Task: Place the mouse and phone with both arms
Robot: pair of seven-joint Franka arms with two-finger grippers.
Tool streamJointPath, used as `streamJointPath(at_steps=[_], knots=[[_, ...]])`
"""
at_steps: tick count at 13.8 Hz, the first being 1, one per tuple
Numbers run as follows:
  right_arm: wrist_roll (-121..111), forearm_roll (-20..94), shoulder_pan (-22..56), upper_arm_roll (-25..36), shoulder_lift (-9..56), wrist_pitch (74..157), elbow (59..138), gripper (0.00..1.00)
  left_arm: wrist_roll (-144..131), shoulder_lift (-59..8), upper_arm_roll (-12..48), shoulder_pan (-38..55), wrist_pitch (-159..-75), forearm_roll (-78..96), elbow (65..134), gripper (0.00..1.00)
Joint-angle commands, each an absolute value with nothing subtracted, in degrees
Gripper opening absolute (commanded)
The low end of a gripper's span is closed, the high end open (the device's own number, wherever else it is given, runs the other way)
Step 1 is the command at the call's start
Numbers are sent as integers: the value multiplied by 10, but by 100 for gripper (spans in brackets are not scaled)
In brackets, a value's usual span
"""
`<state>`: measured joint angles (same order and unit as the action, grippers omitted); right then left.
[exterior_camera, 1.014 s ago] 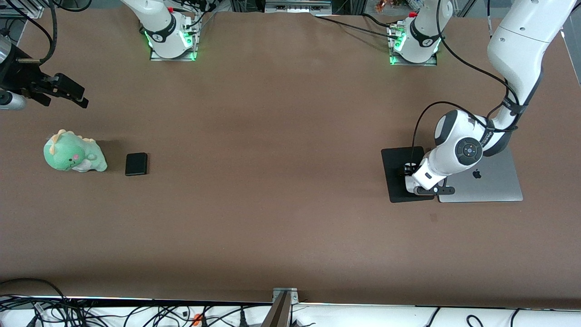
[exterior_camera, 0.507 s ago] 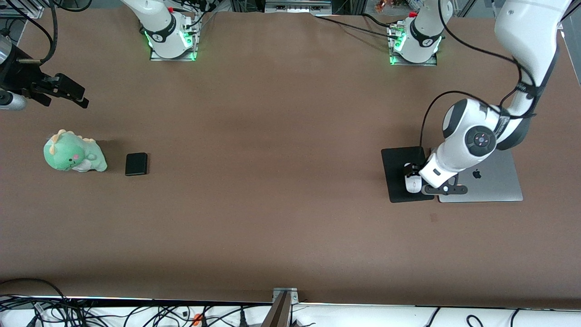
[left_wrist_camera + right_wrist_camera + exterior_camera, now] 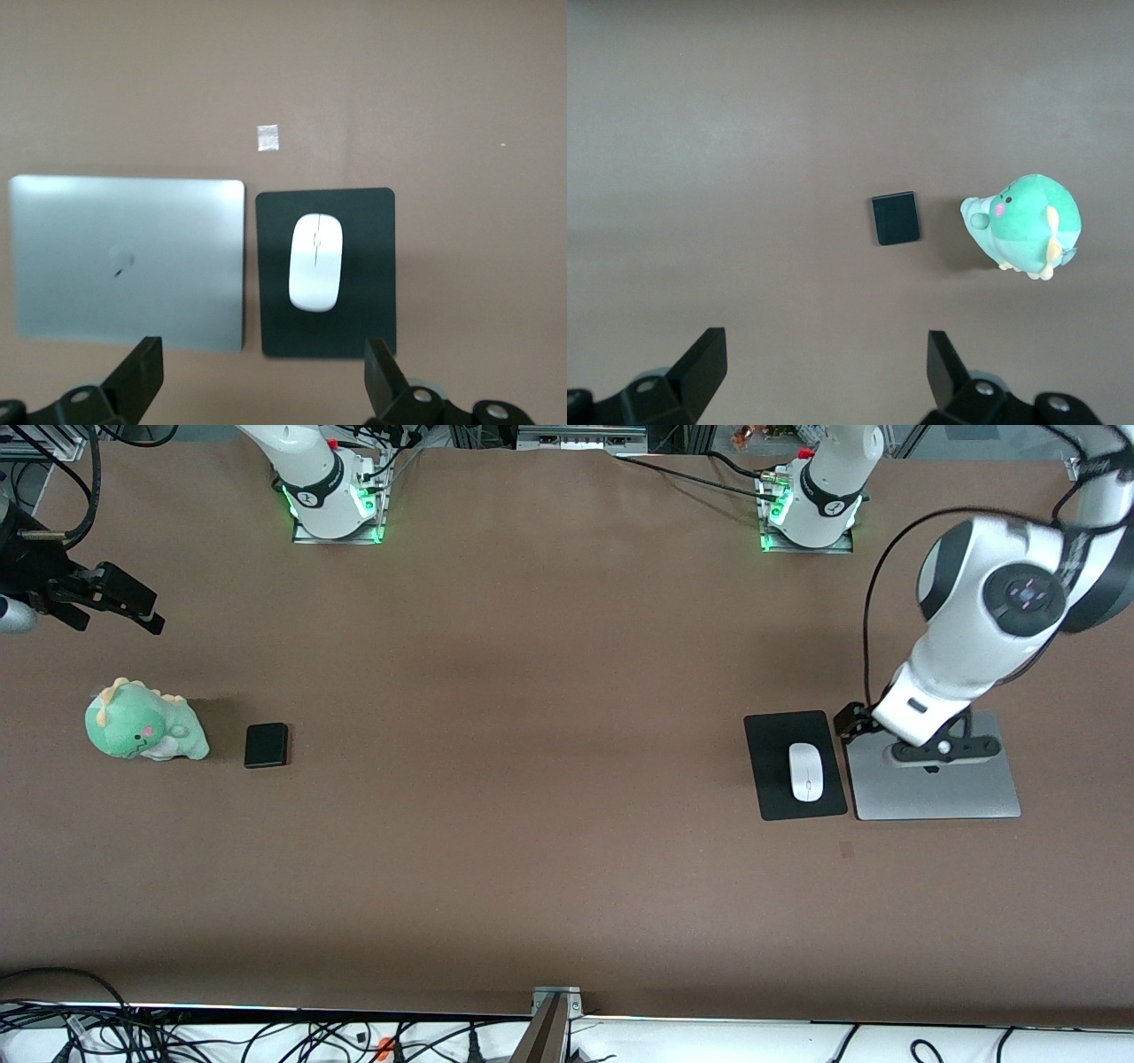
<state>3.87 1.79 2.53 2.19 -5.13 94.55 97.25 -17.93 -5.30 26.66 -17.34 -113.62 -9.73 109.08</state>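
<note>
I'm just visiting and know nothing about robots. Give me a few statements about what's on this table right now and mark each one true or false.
1. The small white oval mouse lies on the flat black mat. True.
2. The left gripper is clamped on the mouse. False: it is open, up over the closed silver laptop.
3. The small black rectangular phone lies beside the green plush dinosaur. True.
4. The right gripper holds the phone. False: it is open and empty, above the table.
5. The mat lies on top of the laptop. False: they lie side by side.
</note>
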Motion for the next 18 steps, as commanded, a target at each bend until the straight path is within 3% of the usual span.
streamJointPath(at_steps=[1, 5, 12, 18], knots=[[39, 15, 18, 13, -54, 938, 955, 100, -165, -25, 274, -180, -1047, -79, 1033, 100], [36, 14, 18, 14, -54, 941, 954, 100, -164, -25, 272, -179, -948, -67, 923, 100], [36, 2, 18, 14, -54, 936, 954, 100, -121, -4, 250, -166, -918, -45, 914, 100], [36, 2, 18, 14, -54, 933, 954, 100, -86, 5, 0, 67, -889, -41, 916, 100]])
